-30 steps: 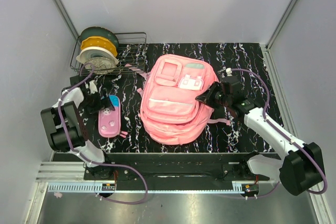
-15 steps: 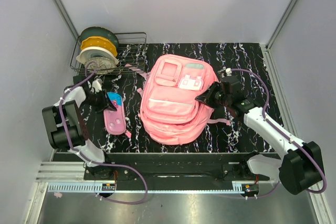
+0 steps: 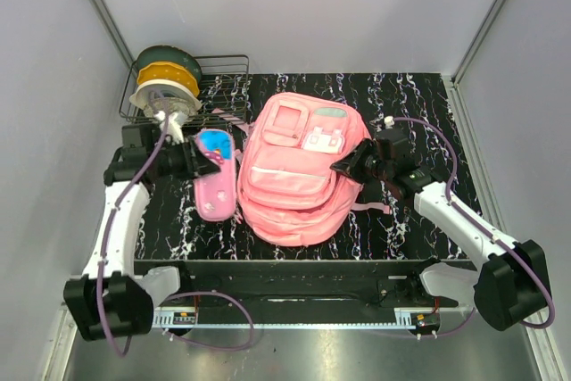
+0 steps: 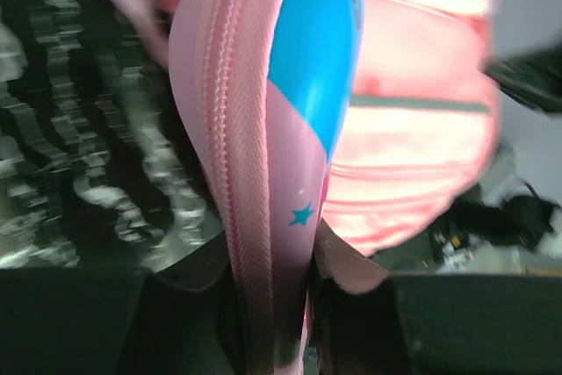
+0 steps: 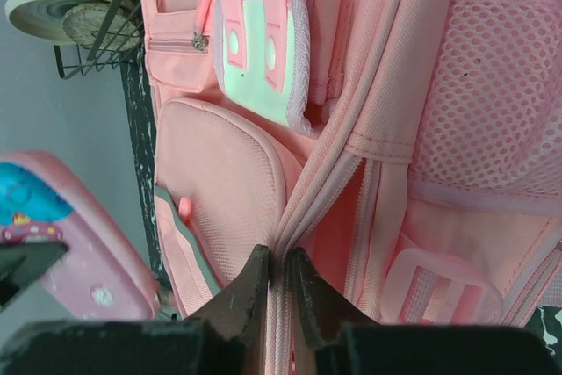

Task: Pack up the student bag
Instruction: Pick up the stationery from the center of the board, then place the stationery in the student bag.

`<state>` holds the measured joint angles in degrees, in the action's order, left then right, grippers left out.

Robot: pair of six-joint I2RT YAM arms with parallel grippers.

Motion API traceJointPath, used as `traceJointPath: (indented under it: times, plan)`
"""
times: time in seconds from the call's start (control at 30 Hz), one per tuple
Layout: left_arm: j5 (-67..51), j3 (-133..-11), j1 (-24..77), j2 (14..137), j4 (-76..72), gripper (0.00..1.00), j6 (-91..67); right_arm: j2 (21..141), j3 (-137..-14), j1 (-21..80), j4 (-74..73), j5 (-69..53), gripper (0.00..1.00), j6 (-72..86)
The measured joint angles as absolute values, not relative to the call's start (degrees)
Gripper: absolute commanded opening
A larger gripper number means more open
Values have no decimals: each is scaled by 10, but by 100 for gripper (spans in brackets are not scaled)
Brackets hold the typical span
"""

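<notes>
Gripping the pencil case (image 3: 217, 186) in the left tool (image 3: 198, 160) beside the student bag (image 3: 294, 185), probably for loading. Pinching the bag's side seam in the right tool (image 5: 279, 256), likely steadying it.

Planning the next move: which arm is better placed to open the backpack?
Right, probably: the right claw pinches the student bag at its zipper; the left claw holds the pencil case.
</notes>
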<state>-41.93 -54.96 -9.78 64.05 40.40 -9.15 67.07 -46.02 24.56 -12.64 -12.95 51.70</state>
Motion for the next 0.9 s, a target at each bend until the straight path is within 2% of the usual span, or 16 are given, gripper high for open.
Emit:
traceJointPath:
  times: [0.17,0.43,0.77,0.9]
  plan:
    - [-488,-506,36,539,381,17,-158,674,-460,246,-110,-131,0,548]
    - [-550,-361,128,350,294,17,-318,674,-458,246,-54,-143,0,638]
    - [-520,-220,310,335,95,17,-522,674,-457,246,-37,-145,0,662]
    - [-486,-164,351,367,-63,15,-616,674,-458,246,-37,-145,0,658]
